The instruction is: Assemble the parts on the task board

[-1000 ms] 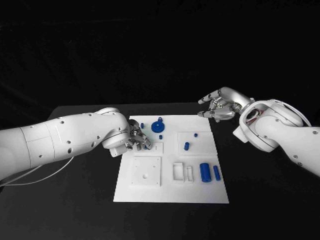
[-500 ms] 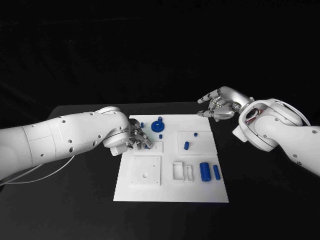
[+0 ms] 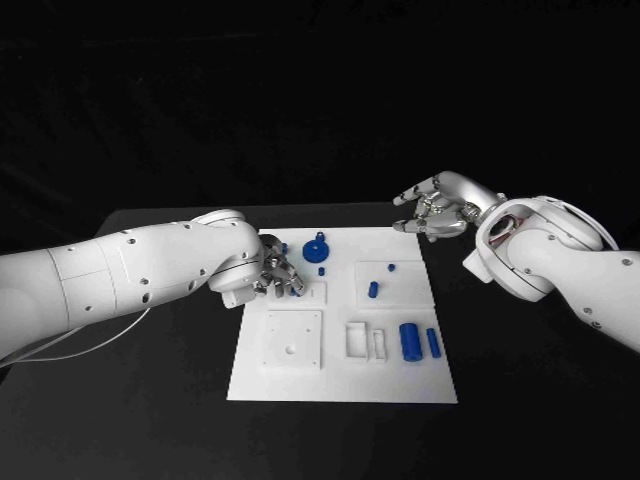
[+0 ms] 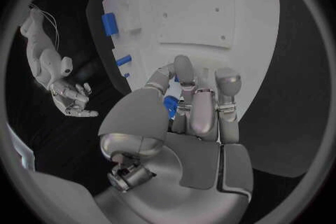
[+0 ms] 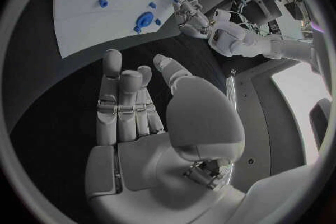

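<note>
White task board (image 3: 338, 385), small blue parts (image 3: 410, 341) scattered; left hand (image 4: 189, 109) fingers pinching blue part (image 4: 170, 105); right hand (image 5: 136, 117) fingers partly curled, released.

A small blue part (image 4: 170, 106) is mostly covered by the curled fingers (image 4: 203, 106) of the left hand (image 3: 274, 275), so its shape cannot be told. The left side of the task board (image 3: 407, 380) under that hand is hidden in the head view. The board's far edge is cut off by the rim in the left wrist view. The tiny blue pieces (image 3: 391, 269) on the right of the board are too small to be identified.
</note>
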Tool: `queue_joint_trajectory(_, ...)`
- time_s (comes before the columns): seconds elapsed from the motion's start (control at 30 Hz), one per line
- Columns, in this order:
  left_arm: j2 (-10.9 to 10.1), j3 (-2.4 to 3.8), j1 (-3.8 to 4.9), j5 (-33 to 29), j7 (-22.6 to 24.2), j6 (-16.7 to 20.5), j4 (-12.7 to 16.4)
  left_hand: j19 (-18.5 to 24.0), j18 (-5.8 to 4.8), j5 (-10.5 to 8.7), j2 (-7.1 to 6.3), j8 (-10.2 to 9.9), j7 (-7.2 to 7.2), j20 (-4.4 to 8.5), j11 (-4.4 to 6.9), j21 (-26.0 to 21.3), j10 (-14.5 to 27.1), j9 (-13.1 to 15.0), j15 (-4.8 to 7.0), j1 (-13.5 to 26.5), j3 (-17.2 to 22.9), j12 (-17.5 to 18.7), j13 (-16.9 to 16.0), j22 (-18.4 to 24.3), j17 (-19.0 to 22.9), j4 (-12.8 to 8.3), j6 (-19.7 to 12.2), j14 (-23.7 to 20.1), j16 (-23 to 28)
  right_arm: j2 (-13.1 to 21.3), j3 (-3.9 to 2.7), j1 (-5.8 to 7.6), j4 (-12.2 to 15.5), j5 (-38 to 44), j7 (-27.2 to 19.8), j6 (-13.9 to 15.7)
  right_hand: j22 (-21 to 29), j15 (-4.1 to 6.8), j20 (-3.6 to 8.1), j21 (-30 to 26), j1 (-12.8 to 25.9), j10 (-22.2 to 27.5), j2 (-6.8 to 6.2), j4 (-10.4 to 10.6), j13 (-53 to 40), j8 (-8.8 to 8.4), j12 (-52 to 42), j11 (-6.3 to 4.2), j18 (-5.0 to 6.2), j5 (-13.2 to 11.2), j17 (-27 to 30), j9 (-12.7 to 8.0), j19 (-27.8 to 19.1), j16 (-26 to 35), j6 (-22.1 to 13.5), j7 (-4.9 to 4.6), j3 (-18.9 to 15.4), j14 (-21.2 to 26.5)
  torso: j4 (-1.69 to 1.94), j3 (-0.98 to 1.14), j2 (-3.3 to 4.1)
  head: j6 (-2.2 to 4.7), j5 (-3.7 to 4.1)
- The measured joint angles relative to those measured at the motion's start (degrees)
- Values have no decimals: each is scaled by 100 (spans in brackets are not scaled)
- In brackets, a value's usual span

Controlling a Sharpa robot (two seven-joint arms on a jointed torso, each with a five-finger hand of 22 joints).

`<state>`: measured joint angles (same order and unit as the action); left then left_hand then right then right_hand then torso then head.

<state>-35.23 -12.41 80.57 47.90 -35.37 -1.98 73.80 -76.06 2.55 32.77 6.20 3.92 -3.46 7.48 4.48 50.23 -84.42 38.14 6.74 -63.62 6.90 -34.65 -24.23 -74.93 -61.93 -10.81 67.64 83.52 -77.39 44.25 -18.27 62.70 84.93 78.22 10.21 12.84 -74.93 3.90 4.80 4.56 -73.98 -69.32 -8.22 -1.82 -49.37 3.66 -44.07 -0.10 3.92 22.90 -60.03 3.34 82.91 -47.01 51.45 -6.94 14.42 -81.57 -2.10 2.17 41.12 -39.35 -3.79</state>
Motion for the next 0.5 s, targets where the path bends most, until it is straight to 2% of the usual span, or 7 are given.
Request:
queue_joint_trajectory(0.4,8,4,4,44,2,-55,-3,0,0,-23,1,-20,0,0,0,0,0,1,-21,1,16,-34,74,1,-46,17,0,20,0,1,0,-2,0,-1,-2,2,1,0,0,0,0,0,0,-32,0,0,0,0,0,-1,0,0,0,-1,0,0,32,0,7,-7,-1,5,19)
queue_joint_trajectory(0.5,6,4,4,44,9,-64,-3,-21,0,-29,42,1,0,-21,0,0,0,1,-21,42,23,-66,79,1,-70,58,0,21,0,2,0,-2,-1,-1,-3,2,1,0,0,0,0,0,0,-32,2,0,0,0,0,-4,0,0,0,-1,0,0,32,0,10,-12,-1,6,19)
